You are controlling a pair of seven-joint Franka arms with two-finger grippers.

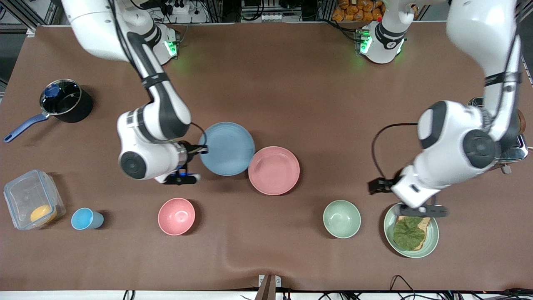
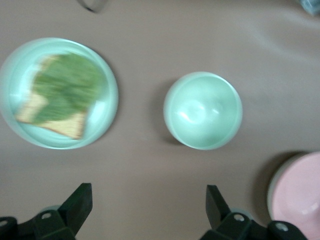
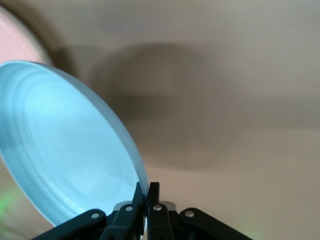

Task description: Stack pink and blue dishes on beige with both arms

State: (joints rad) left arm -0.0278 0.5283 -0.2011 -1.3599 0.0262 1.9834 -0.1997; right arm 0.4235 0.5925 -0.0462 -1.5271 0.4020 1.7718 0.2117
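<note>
My right gripper (image 1: pixel 202 148) (image 3: pixel 146 186) is shut on the rim of the pastel blue plate (image 1: pixel 227 148) (image 3: pixel 65 150), which it holds tilted above the table. Beside the blue plate, toward the left arm's end, the pastel pink plate (image 1: pixel 274 170) (image 2: pixel 300 195) lies flat. A pale rim shows under its edge in the left wrist view. Otherwise the beige plate is hidden. My left gripper (image 1: pixel 377 186) (image 2: pixel 148 192) hangs open and empty over bare cloth, close to the green bowl (image 1: pixel 342 218) (image 2: pixel 202 110).
A pale green plate with bread and a leaf (image 1: pixel 411 231) (image 2: pixel 57 92) lies under the left wrist. A pink bowl (image 1: pixel 176 216), a blue cup (image 1: pixel 85 218) and a clear box (image 1: pixel 33 204) line the near side. A black pot (image 1: pixel 66 100) stands toward the right arm's end.
</note>
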